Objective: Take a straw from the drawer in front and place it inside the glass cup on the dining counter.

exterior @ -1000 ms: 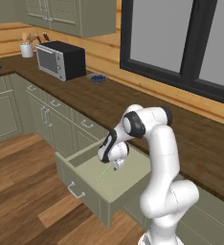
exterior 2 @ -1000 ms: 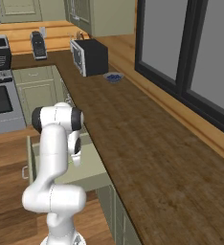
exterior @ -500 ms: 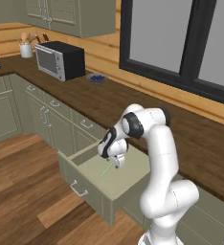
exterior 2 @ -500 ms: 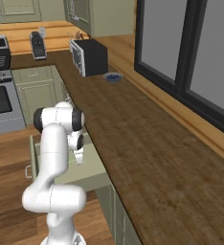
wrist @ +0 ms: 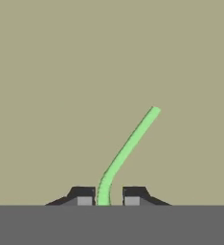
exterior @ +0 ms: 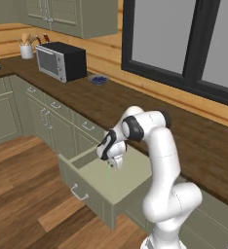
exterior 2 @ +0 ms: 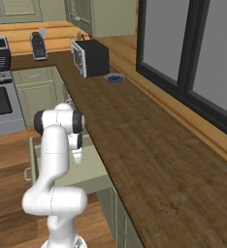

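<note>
1. The drawer (exterior: 102, 181) stands pulled out from the green cabinets under the dark wood table (exterior: 150, 116), so the opening step is done.
2. The arm bends down over the open drawer, and the jaws (exterior: 111, 164) hang just above its pale floor.
3. In the hand view the jaws (wrist: 104, 198) look drawn in close, with the straw (wrist: 126, 152) rising from the narrow gap between the two dark tips.
4. I judge the jaws to be not yet closed on the straw, as a gap shows between it and the right tip.
5. The straw runs from the jaws toward one o'clock in the hand view, with a slight bend near its lower end.
6. In the left base view the straw (exterior: 108, 172) shows as a thin green sliver below the jaws, inside the drawer.
7. The straw appears barely raised, if at all, from the drawer floor.
8. What is left, as I judge it: close the jaws on the straw, lift it clear of the drawer, carry it to the dining counter, and stand it in the glass cup.
9. A microwave (exterior: 60, 61) and a small blue dish (exterior: 97, 79) sit on the table at about ten o'clock from the arm.
</note>
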